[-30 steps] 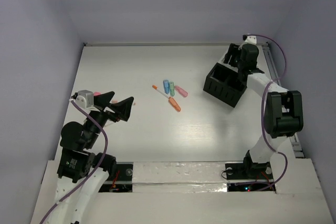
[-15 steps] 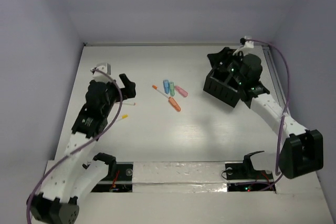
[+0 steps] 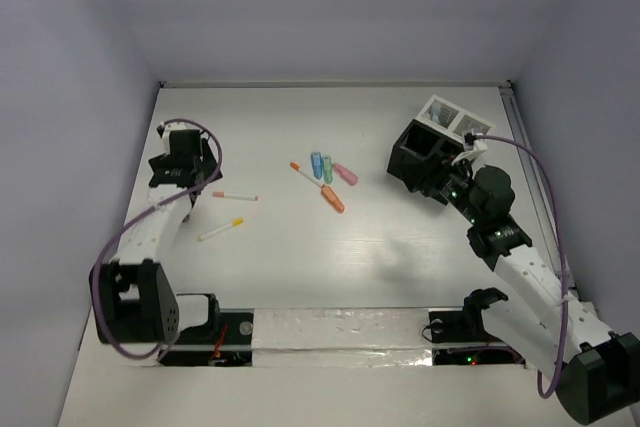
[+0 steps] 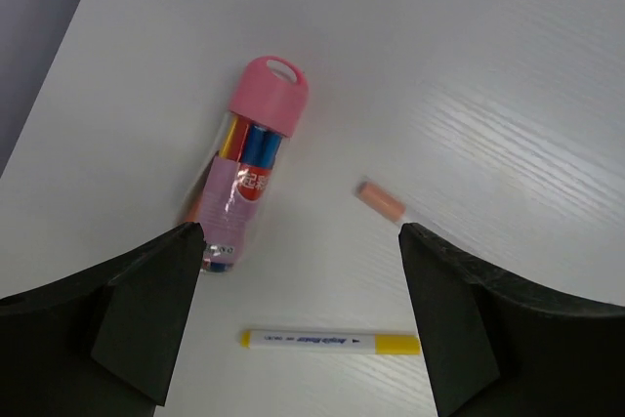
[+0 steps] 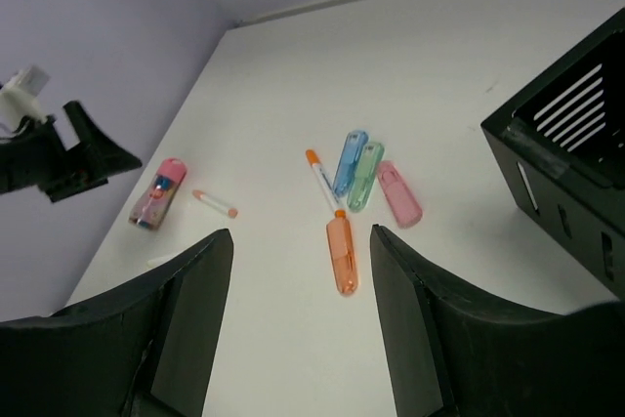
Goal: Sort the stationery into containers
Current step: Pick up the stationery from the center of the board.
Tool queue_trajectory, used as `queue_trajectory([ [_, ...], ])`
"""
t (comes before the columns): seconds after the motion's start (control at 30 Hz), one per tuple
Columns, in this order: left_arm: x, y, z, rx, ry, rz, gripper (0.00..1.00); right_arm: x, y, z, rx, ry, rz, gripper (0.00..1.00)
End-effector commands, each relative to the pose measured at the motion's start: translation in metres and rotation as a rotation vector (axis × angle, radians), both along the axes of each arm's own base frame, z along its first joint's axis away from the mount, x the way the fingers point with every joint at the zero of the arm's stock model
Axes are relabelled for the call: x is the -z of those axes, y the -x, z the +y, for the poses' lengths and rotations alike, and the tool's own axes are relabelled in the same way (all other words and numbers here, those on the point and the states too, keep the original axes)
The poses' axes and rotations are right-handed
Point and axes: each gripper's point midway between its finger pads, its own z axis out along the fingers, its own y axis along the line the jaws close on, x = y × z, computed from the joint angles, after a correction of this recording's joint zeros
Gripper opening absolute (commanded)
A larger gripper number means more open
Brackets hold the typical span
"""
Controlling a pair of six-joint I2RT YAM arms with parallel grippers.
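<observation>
Left gripper (image 4: 298,241): jaws spread wide, nothing held, hung over the pink-capped tube of pens (image 4: 249,183) near the left edge of the table (image 3: 300,267).
Right gripper (image 5: 298,256): likewise wide open and empty, parked just beside the black compartment box (image 3: 420,162). The white two-cell tray (image 3: 450,119) is joined at the box's far side.
No item is seen in a container. The compartment floors are not well shown.

Loose stationery: a pink-capped white pen (image 4: 381,202) and a yellow-ended marker (image 4: 332,342) lie near the tube. At table centre are a thin orange pen (image 5: 320,178), a stubby blue marker (image 5: 350,161), a stubby green marker (image 5: 363,175), a stubby pink marker (image 5: 398,192) and a stubby orange marker (image 5: 342,254).

Risks, as judged:
- The tube is round. If it is pinched off-centre or across its length, it could be rolled out of the jaws or pushed toward the wall.
- The two loose pens could be swept by a descending finger, given how wide the jaws are set.
- Blue and green lie side by side, with the thin pen just beside them. A neighbour could be dragged or double-picked.
- The thin pens lie flat, so a shallow approach could end in table scrape or a missed grasp.
- The box could be bumped and shifted when the right arm is swung out.
</observation>
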Motion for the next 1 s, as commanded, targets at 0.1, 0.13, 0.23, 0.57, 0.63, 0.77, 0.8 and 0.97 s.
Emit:
queue_trajectory([
  [0.1,0.015,-0.023,0.024,-0.039,-0.116,0.128,0.78,0.003,0.019,0.003,-0.058,0.013,-0.014,0.64],
  [0.13,0.018,-0.023,0.031,-0.060,-0.128,0.145,0.78,0.004,0.020,0.002,-0.052,0.014,-0.015,0.64],
  [0.23,0.035,-0.028,0.037,-0.065,-0.138,0.221,0.77,0.002,0.023,0.001,-0.054,0.003,-0.031,0.64],
  [0.57,0.039,-0.048,0.062,-0.106,-0.192,0.327,0.77,0.012,0.023,0.004,-0.070,0.012,0.004,0.65],
  [0.63,0.045,-0.048,0.061,-0.095,-0.191,0.357,0.77,0.012,0.024,0.004,-0.073,0.009,0.004,0.65],
  [0.77,0.058,-0.053,0.058,-0.061,-0.179,0.406,0.76,0.009,0.026,0.005,-0.079,0.004,-0.001,0.65],
  [0.8,0.062,-0.053,0.059,-0.059,-0.190,0.422,0.76,0.010,0.025,0.005,-0.079,0.005,0.001,0.65],
  [0.97,0.077,-0.053,0.061,-0.044,-0.159,0.456,0.73,0.012,0.025,0.005,-0.082,0.011,0.012,0.65],
])
